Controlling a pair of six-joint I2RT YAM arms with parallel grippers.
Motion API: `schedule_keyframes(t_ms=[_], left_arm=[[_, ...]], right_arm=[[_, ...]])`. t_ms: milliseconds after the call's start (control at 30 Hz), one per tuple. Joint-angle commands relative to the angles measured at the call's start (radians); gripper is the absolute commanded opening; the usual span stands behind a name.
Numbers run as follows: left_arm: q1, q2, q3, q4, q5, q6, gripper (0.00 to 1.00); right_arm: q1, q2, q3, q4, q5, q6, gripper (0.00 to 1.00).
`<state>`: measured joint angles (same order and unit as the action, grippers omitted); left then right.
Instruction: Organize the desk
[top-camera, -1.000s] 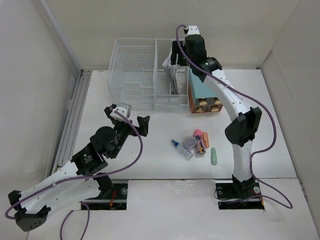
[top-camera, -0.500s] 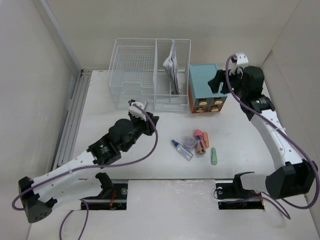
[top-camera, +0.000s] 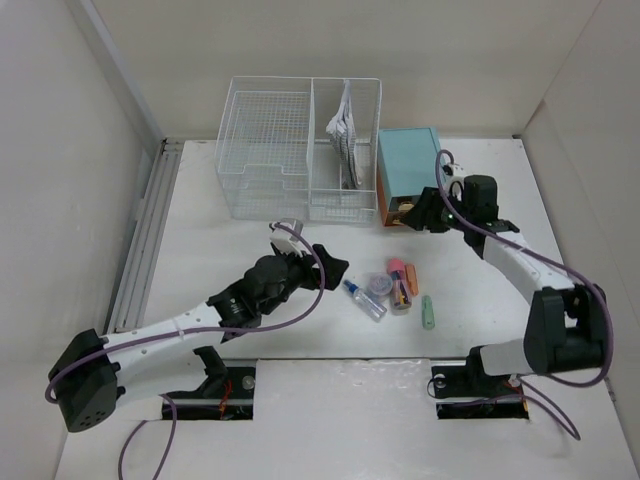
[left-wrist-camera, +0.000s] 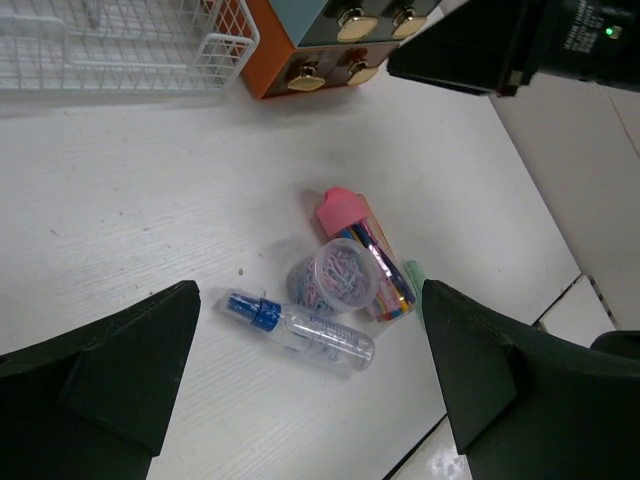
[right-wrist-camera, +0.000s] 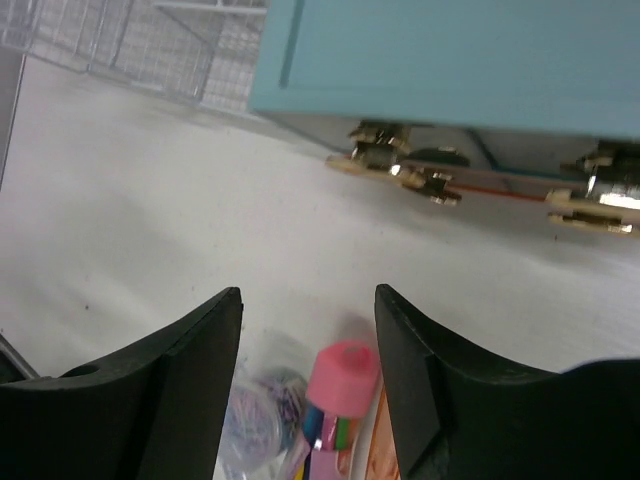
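Note:
On the white desk (top-camera: 230, 250), a small heap lies at centre right: a clear spray bottle with a blue cap (top-camera: 362, 298), a tub of paper clips (top-camera: 379, 285), a pink-capped pack of coloured pens (top-camera: 400, 285) and a green piece (top-camera: 428, 312). My left gripper (top-camera: 325, 268) hovers just left of the heap, open and holding nothing. In the left wrist view the bottle (left-wrist-camera: 310, 333) and the tub (left-wrist-camera: 335, 275) lie below the left gripper (left-wrist-camera: 308, 290). My right gripper (top-camera: 415, 215) is open and empty, in front of the teal drawer box (top-camera: 408, 170).
A white wire-mesh basket (top-camera: 300, 150) stands at the back, with a striped cloth hanging in its right compartment. The teal box's orange front carries brass knobs (right-wrist-camera: 400, 170). A grooved metal rail (top-camera: 140, 240) runs along the desk's left edge.
My left arm has stretched right towards the heap of small items. The right arm has come away from the basket and down to the front of the teal box.

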<state>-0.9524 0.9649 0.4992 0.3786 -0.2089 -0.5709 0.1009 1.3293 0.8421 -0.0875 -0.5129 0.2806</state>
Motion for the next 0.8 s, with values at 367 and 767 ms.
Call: schedule_keyframes(t_ms=[367, 767], left_arm=[[-0.032, -0.057, -0.057, 0.134, 0.003, -0.044, 0.92], [-0.042, -0.045, -0.087, 0.134, 0.003, -0.044, 0.9]], right_arm=[[-0.017, 0.251, 0.123, 0.264, 0.016, 0.183, 0.65], [-0.006, 0.216, 0.034, 0.466, 0.129, 0.318, 0.64]])
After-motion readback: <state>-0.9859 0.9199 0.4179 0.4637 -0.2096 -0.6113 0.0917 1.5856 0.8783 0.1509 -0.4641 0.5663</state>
